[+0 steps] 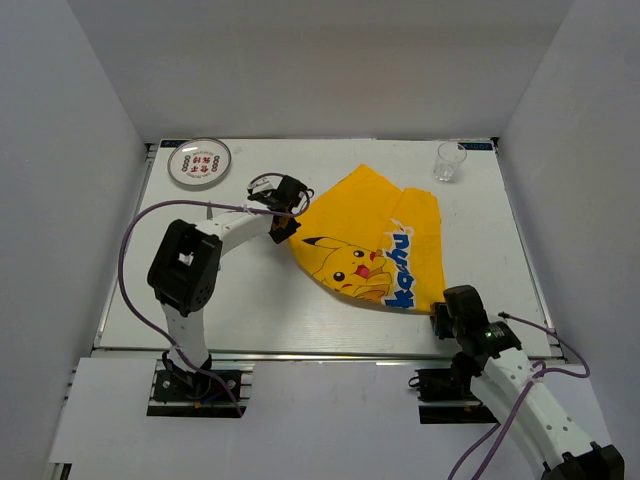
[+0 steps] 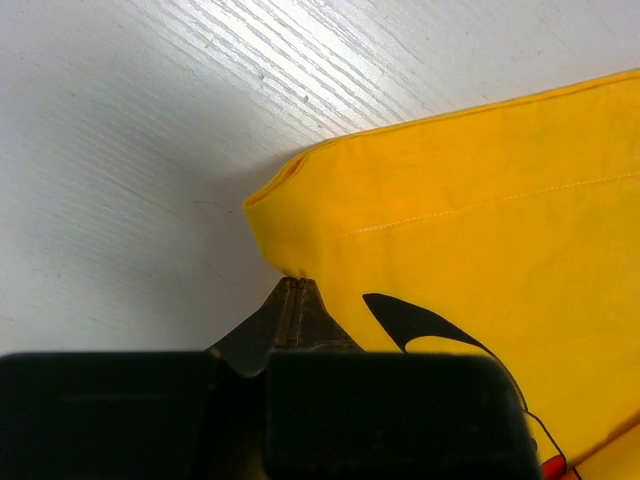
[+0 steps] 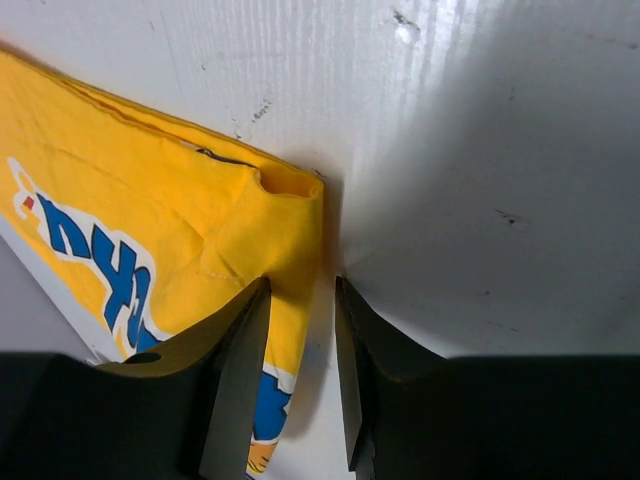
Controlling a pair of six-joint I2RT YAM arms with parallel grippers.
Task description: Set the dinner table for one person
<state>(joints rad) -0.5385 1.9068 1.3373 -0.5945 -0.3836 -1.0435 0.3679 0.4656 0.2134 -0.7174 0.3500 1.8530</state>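
Note:
A yellow Pikachu-print placemat (image 1: 370,235) lies crumpled and skewed on the white dinner table (image 1: 250,290). My left gripper (image 1: 283,222) is at its left corner. In the left wrist view the jaws (image 2: 293,285) are pressed together, pinching the cloth's folded edge (image 2: 480,220). My right gripper (image 1: 450,305) is at the near right corner. There the placemat's corner (image 3: 150,230) hangs between the two fingers of the right gripper (image 3: 300,300). A gap still shows between them: the cloth lies against the left finger, while the right one stands apart from it.
A white plate with a red pattern (image 1: 199,162) sits at the table's far left corner. A clear glass (image 1: 449,161) stands at the far right. White walls close in the table on three sides, and a metal rail runs along its front edge.

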